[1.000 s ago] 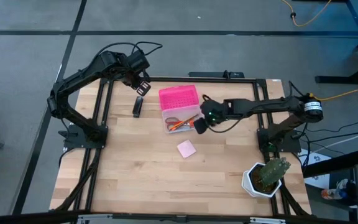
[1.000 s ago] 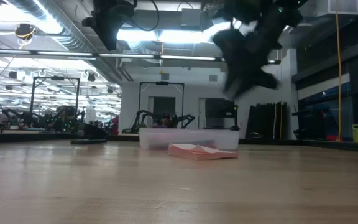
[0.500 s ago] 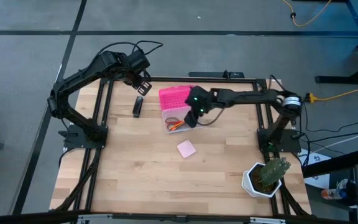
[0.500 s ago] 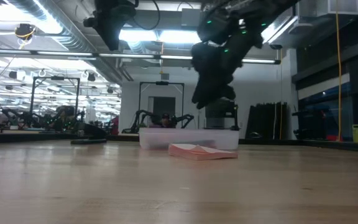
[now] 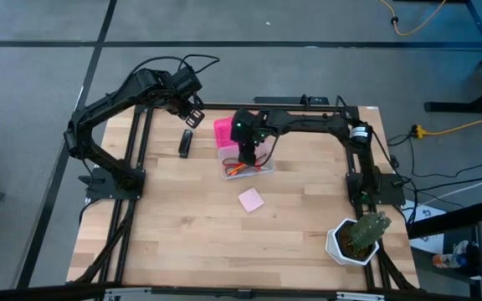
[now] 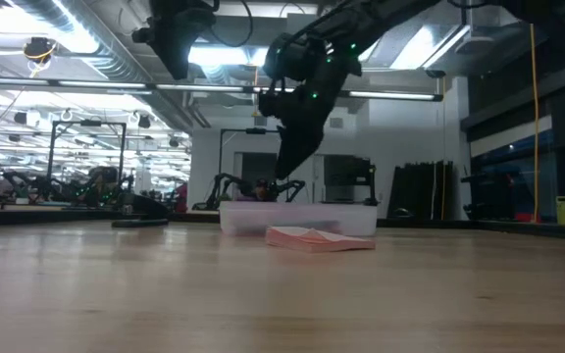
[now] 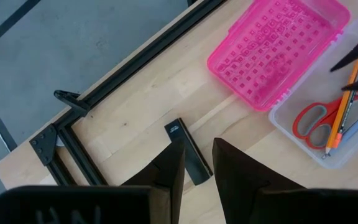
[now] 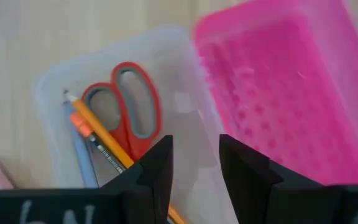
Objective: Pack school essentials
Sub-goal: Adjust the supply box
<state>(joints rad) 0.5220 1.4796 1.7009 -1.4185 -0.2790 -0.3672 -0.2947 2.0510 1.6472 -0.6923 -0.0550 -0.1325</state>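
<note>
The clear box with its open pink lid stands at the table's far middle. Inside it lie the red-handled scissors, the orange pencil and a blue pen. My right gripper hovers open over the box, fingers pointing down, nothing between them. The pink notepad lies flat on the table nearer than the box. The black oblong item lies flat near the far left edge. My left gripper hangs open high above it.
A cactus in a white pot stands at the near right corner. The black frame rails run along the table's left, far and right edges. Bare wood spreads over the near half.
My right arm has swung from the box's right side toward the table's left and far edge, and its gripper now stands over the clear box, turned to point downward. The left arm and the things on the table have stayed put.
</note>
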